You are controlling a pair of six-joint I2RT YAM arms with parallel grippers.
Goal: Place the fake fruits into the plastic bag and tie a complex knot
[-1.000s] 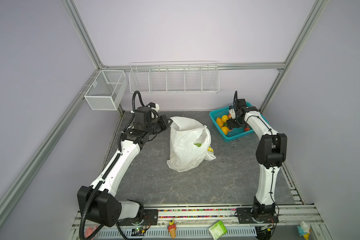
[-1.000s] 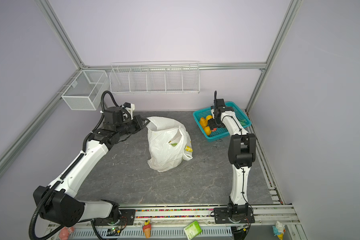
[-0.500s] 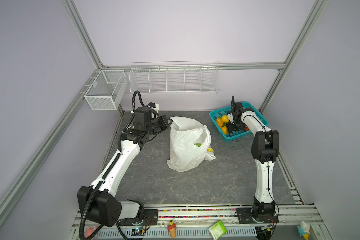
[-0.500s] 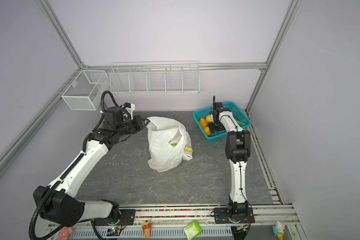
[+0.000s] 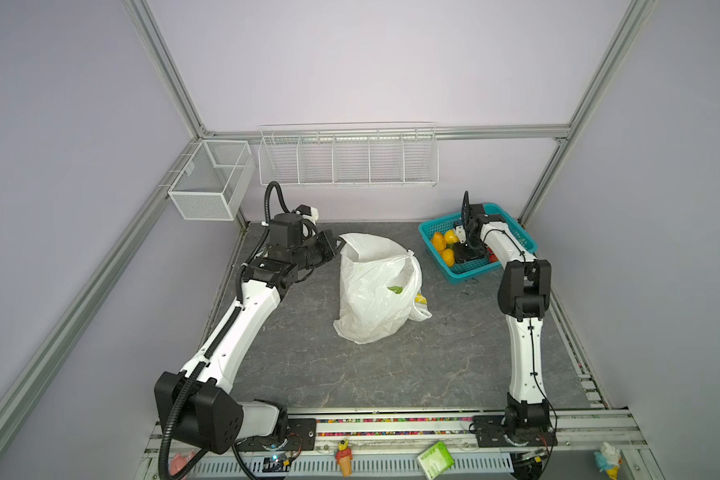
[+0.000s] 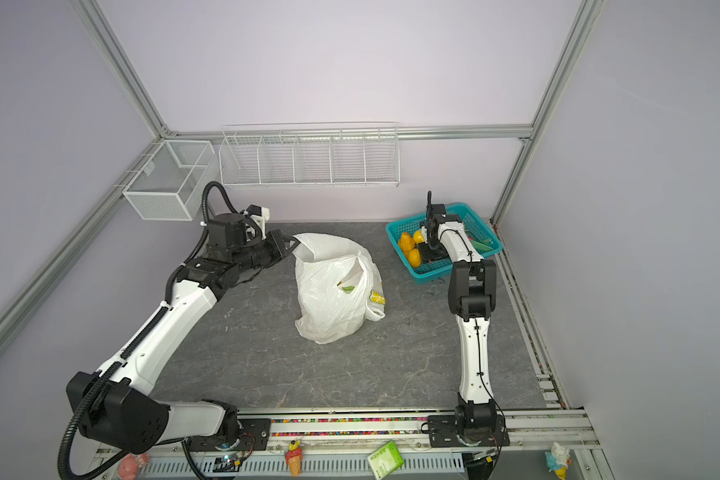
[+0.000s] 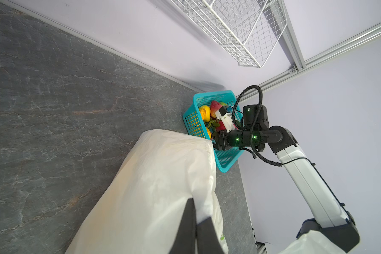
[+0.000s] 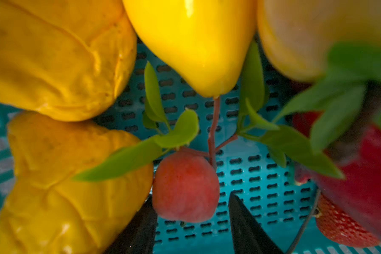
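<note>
The worktop (image 5: 433, 374) carries the plastic bag (image 5: 371, 291), standing open mid-surface; the teal basket (image 5: 470, 272) in the far right corner holds the fake fruits (image 5: 443, 245); the left end effector (image 5: 336, 246) is pinched closed on the bag's rim; the right end effector (image 8: 191, 195), partly open, straddles a small red peach (image 8: 185, 176) without clamping it.

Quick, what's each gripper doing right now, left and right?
Left gripper: shut on the plastic bag rim.
Right gripper: open, fingers either side of the small red peach, not gripping it.
</note>
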